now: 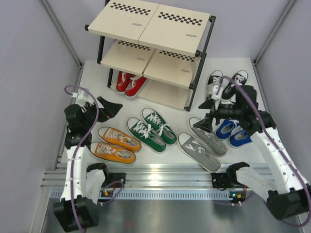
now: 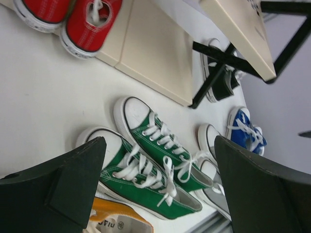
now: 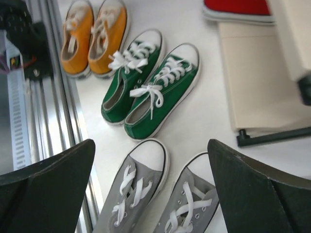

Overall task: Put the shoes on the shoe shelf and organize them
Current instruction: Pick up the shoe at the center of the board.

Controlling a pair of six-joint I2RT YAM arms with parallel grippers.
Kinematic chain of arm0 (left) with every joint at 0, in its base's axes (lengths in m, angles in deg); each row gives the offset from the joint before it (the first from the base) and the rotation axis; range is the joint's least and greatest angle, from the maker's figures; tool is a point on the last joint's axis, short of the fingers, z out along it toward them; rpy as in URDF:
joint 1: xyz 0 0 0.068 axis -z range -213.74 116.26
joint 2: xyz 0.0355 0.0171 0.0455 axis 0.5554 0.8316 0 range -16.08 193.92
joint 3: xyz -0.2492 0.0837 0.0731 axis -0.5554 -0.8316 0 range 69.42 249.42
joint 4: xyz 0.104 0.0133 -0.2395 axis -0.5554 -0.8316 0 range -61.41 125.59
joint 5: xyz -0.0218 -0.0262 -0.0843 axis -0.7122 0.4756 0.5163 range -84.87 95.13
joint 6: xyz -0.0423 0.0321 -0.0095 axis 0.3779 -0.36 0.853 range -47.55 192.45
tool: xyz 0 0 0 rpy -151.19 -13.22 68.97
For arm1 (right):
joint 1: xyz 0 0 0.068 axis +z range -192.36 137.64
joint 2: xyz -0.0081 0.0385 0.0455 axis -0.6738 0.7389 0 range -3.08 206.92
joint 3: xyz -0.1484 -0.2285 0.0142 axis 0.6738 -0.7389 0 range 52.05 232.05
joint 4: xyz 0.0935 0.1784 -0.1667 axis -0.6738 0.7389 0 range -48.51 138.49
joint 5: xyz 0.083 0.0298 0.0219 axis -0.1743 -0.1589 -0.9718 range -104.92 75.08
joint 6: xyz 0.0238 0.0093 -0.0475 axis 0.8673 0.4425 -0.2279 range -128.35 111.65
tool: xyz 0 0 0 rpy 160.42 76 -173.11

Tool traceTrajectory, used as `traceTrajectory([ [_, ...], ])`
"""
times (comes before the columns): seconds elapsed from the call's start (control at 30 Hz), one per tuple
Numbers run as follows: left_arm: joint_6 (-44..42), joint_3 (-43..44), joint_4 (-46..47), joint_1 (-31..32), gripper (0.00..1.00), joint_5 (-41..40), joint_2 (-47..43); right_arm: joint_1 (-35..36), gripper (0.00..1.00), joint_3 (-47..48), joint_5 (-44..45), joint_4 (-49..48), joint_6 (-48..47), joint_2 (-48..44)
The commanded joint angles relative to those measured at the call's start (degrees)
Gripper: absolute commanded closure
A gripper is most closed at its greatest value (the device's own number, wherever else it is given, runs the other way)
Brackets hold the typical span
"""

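The shoe shelf [image 1: 150,22] stands at the back, and the red pair [image 1: 130,83] sits on its bottom panel. On the table lie the orange pair [image 1: 115,144], green pair [image 1: 151,128], grey pair [image 1: 203,143], blue pair [image 1: 232,132] and black pair [image 1: 226,83]. My left gripper [image 1: 109,108] is open and empty, hanging above the table left of the green pair [image 2: 150,160]. My right gripper [image 1: 206,115] is open and empty, hanging over the toes of the grey pair [image 3: 141,187]. The left gripper [image 2: 158,143] and right gripper [image 3: 150,145] hold nothing.
The shelf's black leg [image 2: 209,82] stands between the green and black shoes. A metal rail [image 1: 160,179] runs along the near table edge. Grey walls close in both sides. The right arm's cable [image 1: 248,104] loops over the black and blue pairs.
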Motion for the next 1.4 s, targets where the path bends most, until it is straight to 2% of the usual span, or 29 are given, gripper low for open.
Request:
traceTrajectory([
  [0.0,-0.60,-2.70,0.92,1.74,0.02,5.92,-4.53,15.77,0.01,4.93,23.46,10.96,-11.67,5.68],
  [0.07,-2.00,-3.31,-1.19,2.45,0.02,7.08,-6.64,24.40,0.01,6.60,30.27,9.74,-12.11,10.78],
  [0.1,-2.62,-3.40,-1.89,2.63,0.02,7.35,-7.52,26.19,0.01,7.13,34.13,9.47,-12.37,12.64],
  [0.37,-4.29,-4.72,-4.10,3.24,0.02,7.43,-14.65,35.96,0.01,12.93,43.31,-1.24,-8.78,30.20],
  [0.5,-4.38,-4.46,-4.01,3.24,0.02,9.02,-14.65,36.50,0.04,14.69,45.77,-4.77,-5.88,36.20],
  [0.8,-4.12,-4.46,-4.18,3.24,0.01,10.07,-16.41,36.76,0.05,15.40,38.93,-6.36,-0.78,43.94],
  [1.03,-3.94,-4.55,-4.10,3.42,0.01,10.16,-17.19,36.93,0.08,15.22,40.85,-7.85,1.68,48.25],
  [1.13,-3.94,-4.46,-4.18,3.51,0.01,9.99,-17.37,36.93,0.15,15.22,41.82,-8.55,2.56,49.48],
  [1.23,-4.03,-4.55,-4.10,3.51,0.01,10.16,-17.46,37.02,0.30,16.10,41.47,-8.64,3.09,50.62],
  [1.27,-3.94,-4.55,-4.10,3.68,0.01,10.25,-17.46,36.94,0.48,16.28,41.29,-8.29,3.09,50.89],
  [1.33,-3.76,-4.63,-4.01,3.68,0.01,10.34,-17.55,37.02,0.66,16.54,41.03,-8.20,2.92,50.80],
  [1.37,-3.68,-4.63,-4.01,3.77,0.01,10.25,-17.37,37.02,0.82,16.63,41.03,-8.11,2.83,50.11],
])
